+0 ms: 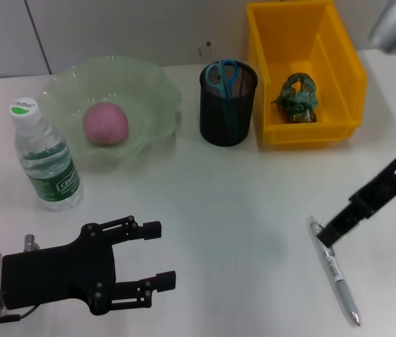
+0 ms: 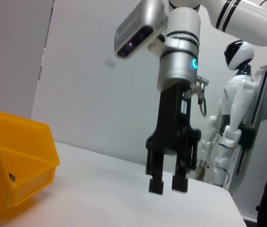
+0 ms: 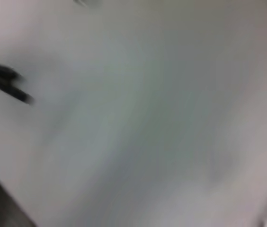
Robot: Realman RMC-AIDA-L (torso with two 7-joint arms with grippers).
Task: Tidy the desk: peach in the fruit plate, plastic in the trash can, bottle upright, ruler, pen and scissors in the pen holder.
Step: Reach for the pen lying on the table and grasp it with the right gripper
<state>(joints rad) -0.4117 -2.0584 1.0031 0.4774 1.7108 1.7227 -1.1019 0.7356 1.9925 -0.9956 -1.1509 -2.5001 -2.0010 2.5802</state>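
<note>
The pen [image 1: 335, 270] lies flat on the desk [image 1: 240, 210] at the right front. My right gripper [image 1: 329, 235] reaches in from the right, its tips just above the pen's near-top end. In the left wrist view this gripper [image 2: 167, 183] stands upright over the desk, with a narrow gap between its fingers and nothing in it. My left gripper [image 1: 157, 255] is open and empty at the front left. The peach [image 1: 104, 122] lies in the fruit plate [image 1: 149, 84]. The bottle [image 1: 45, 158] stands upright. The scissors [image 1: 222, 76] stand in the pen holder [image 1: 227, 112]. Crumpled green plastic [image 1: 298, 97] lies in the trash can [image 1: 342, 63]. The ruler is not in view.
The trash can [image 2: 15, 161] also shows in the left wrist view. A white humanoid robot [image 2: 233, 118] stands beyond the desk's far edge. The right wrist view shows only blurred white desk and dark shapes at one side.
</note>
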